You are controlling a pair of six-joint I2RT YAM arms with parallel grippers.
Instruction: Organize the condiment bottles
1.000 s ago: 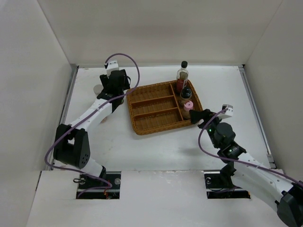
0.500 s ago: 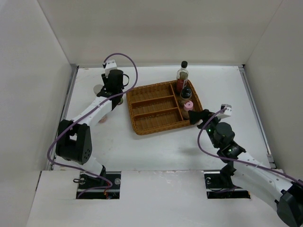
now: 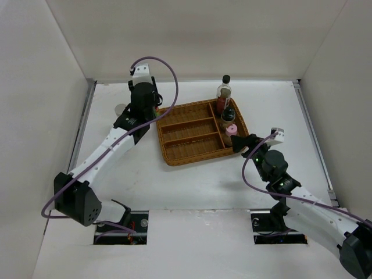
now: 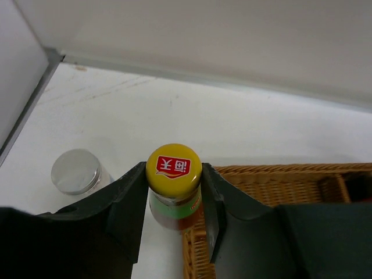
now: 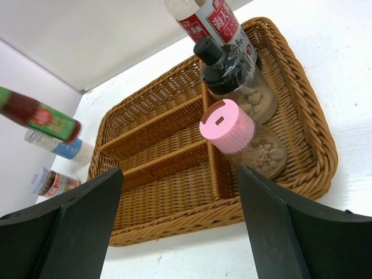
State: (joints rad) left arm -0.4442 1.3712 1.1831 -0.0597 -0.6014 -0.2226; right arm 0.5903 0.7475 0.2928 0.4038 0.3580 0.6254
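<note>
My left gripper (image 4: 174,177) is shut on the green bottle with the red-yellow cap (image 4: 174,168) and holds it above the left rim of the wicker tray (image 4: 279,180). The bottle also shows raised and tilted in the right wrist view (image 5: 40,119). The silver-lidded jar (image 4: 75,171) stands on the table to the left, with the short red-labelled jar (image 5: 52,181) nearby. The tall clear bottle (image 3: 224,87), black-capped brown shaker (image 3: 228,113) and pink-capped shaker (image 3: 232,130) stand in the tray's right compartments. My right gripper (image 3: 241,142) is open and empty at the tray's right front corner.
The wicker tray (image 3: 192,139) has three long compartments with nothing in them on its left side. White walls close the table at the back and both sides. A metal strip (image 3: 84,119) runs along the left edge.
My left arm has lifted the green bottle off the table. The right arm has not moved.
</note>
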